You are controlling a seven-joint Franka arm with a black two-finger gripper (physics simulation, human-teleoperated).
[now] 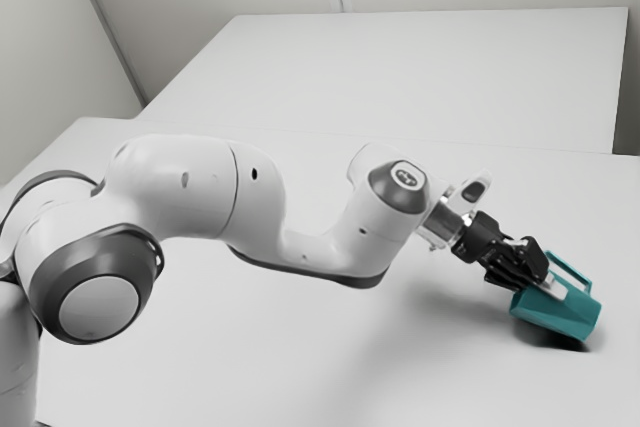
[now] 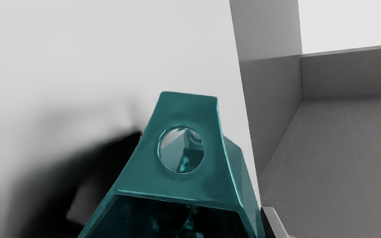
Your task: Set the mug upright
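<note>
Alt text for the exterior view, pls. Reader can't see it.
Teal mug, tilted, its handle on the upper side, with the black gripper right up against it, toward the exterior view's right. The white robot arm reaches in from the exterior view's left over a pale table.

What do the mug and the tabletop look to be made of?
The mug looks like glazed ceramic or hard, glossy plastic: its teal walls carry bright highlights along the edges. Which of the two, the look leaves open. The tabletop appears to be smooth, pale laminate or painted board with a matte finish, since it is evenly coloured, with soft shadows and no visible grain.
</note>
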